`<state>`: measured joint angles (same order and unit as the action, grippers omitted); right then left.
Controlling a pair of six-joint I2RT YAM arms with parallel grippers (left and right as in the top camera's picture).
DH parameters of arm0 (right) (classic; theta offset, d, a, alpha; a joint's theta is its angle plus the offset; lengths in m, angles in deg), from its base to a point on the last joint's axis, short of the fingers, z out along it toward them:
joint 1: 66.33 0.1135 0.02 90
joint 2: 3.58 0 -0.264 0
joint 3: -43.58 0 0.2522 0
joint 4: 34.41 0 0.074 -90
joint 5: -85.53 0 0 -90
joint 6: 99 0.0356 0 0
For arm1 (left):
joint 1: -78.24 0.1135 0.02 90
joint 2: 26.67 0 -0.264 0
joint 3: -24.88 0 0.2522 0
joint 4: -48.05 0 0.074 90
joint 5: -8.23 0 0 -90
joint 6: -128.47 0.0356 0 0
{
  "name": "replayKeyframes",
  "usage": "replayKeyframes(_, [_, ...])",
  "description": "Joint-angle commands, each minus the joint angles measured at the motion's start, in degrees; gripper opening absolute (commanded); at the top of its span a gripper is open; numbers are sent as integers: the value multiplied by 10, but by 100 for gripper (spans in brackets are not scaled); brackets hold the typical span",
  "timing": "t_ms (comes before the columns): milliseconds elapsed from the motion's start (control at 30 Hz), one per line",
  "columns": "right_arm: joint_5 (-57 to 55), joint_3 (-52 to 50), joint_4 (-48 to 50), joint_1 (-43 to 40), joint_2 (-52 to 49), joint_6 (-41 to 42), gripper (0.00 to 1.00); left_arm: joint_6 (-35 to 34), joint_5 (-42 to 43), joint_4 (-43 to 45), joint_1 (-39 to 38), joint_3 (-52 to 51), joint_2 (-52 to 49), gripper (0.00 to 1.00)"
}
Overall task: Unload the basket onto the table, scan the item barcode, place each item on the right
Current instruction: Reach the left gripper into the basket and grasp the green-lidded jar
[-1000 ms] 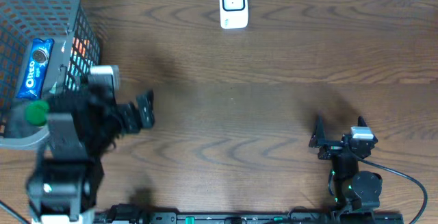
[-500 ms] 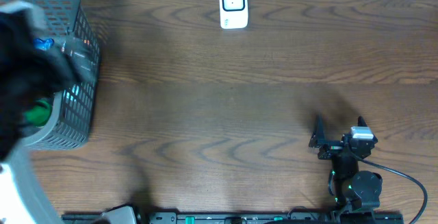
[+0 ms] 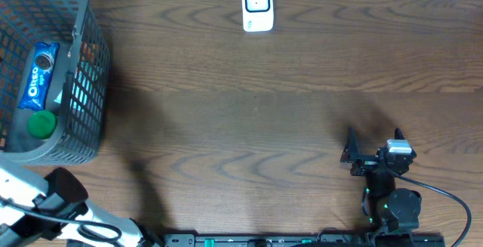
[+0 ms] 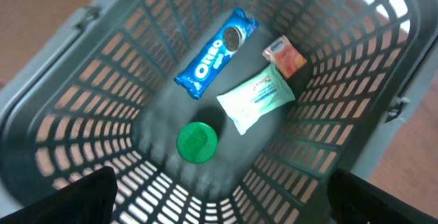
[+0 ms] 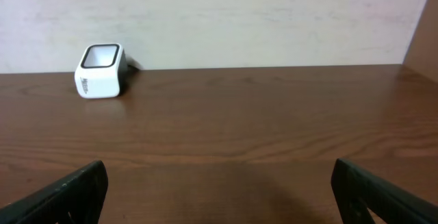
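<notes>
- Oreo pack: in grey basket, beside wipes pack and green cap.
- Left jaws: wide open, empty, above basket; right jaws also wide open, empty, but away from basket.
- Advice: grip pack across its width; present barcode to scanner.

"OREO", white letters, on blue cookie pack in grey basket; other print illegible.

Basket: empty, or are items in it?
Holding items: on the basket floor lie an Oreo pack, a white packet, a small pink carton and a round green object.
</notes>
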<state>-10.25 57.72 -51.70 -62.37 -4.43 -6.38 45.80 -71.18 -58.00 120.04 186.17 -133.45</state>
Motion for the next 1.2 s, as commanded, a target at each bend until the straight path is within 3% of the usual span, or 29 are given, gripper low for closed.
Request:
replayKeyframes(0, [1,-1,-2,-2,2,-5,99,91,37,-32,-8,-2,-24,98])
replayKeyframes(233, [1,-1,-2,-2,2,-5,99,167,29,-14,-15,-106,-45,98])
replayKeyframes(567, [1,-1,-2,-2,2,-5,99,132,-94,68,-15,-263,-44,98])
replayKeyframes(833, [1,-1,-2,-2,2,-5,99,184,5,116,-9,-315,-44,98])
replayKeyframes(967, [1,-1,-2,-2,2,-5,99,186,-2,153,11,-367,-45,98])
replayKeyframes(1167, [1,-1,-2,-2,2,-5,99,245,-26,181,22,-415,-45,98])
